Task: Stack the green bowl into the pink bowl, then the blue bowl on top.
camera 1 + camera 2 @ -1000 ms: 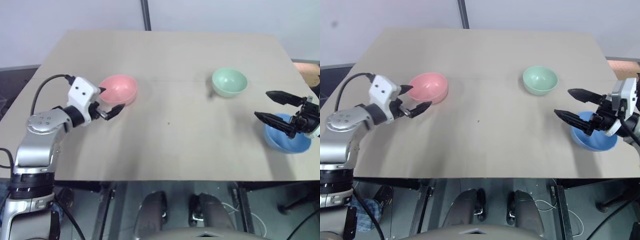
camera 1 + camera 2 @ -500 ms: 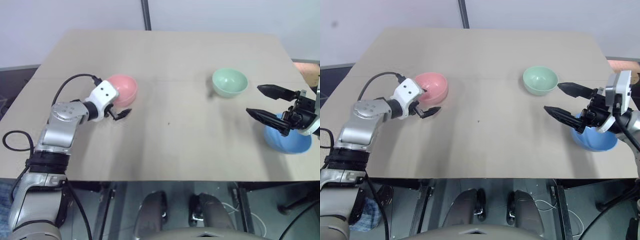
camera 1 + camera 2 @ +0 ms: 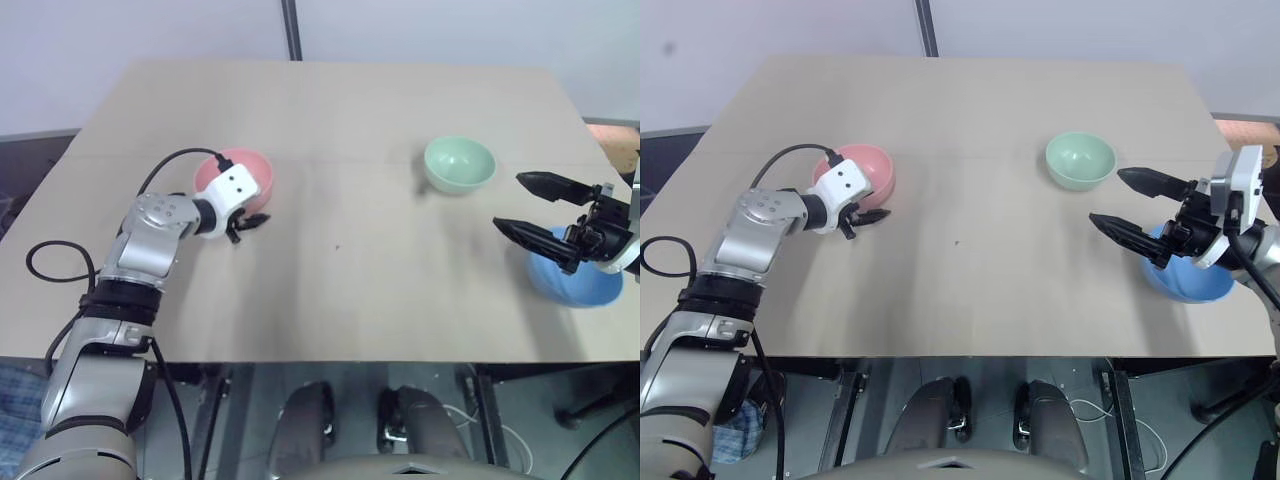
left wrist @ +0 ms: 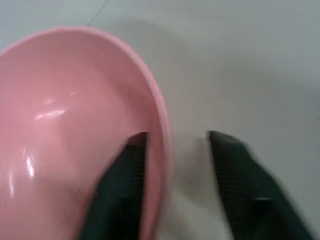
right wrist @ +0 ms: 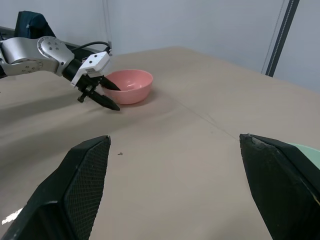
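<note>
Left gripper [image 4: 170, 165] jaws straddling pink bowl [image 4: 60, 125] rim, right gripper [image 3: 545, 210] jaws spread above blue bowl [image 3: 580, 285]

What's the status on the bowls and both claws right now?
Left claw straddles pink bowl rim, one finger inside, gap visible. Right claw open above blue bowl. Green bowl untouched, nothing stacked.

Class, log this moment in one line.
left gripper: jaws astride pink bowl rim | right gripper: open by blue bowl | green bowl: unstacked

Pink bowl [image 4: 65, 125] rim between left gripper [image 4: 172, 155] jaws: one inside, one outside on table [image 4: 240, 65].
</note>
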